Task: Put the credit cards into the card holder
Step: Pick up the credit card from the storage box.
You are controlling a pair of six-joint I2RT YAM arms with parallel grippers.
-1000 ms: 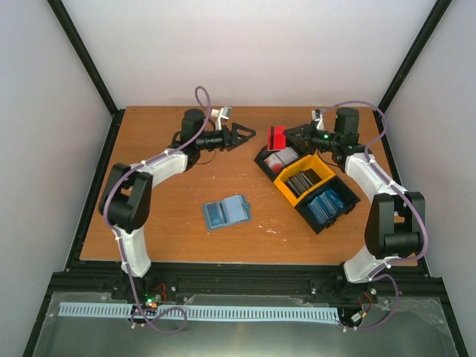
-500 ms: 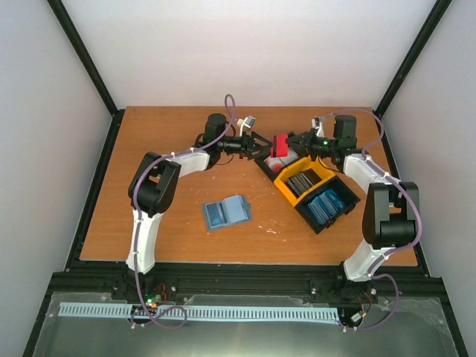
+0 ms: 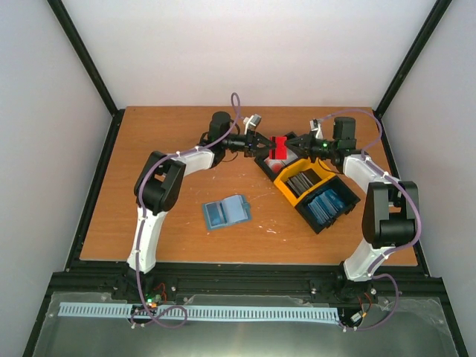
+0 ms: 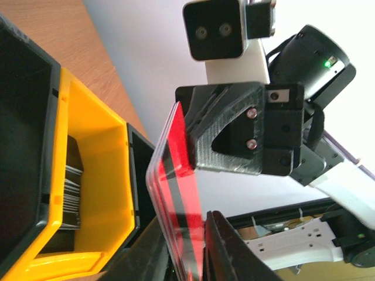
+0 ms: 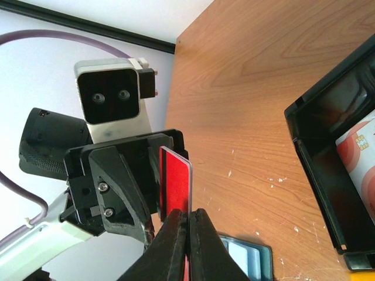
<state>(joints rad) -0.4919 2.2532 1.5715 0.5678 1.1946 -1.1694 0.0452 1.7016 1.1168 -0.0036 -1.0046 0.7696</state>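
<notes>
A red credit card (image 3: 280, 144) hangs in the air between both grippers, above the far end of the tray. My right gripper (image 3: 291, 143) is shut on one edge of it; the right wrist view shows the fingertips (image 5: 188, 215) pinched on the card (image 5: 176, 181). My left gripper (image 3: 266, 144) faces it from the other side, and in the left wrist view its two fingers (image 4: 184, 228) are closing around the card (image 4: 181, 193). The blue-grey card holder (image 3: 226, 212) lies open on the table, apart from both arms, its corner showing (image 5: 246, 257).
A black and yellow three-compartment tray (image 3: 309, 190) lies diagonally at the right, with red-and-white cards (image 5: 360, 152) at its far end, grey cards (image 4: 70, 187) in the yellow middle, blue cards (image 3: 327, 206) nearest. Bare brown table lies left of the holder.
My left arm swung right across the table to meet the right gripper, and its jaws nearly closed from wide open around the red card. The right gripper shifted slightly down, still shut.
</notes>
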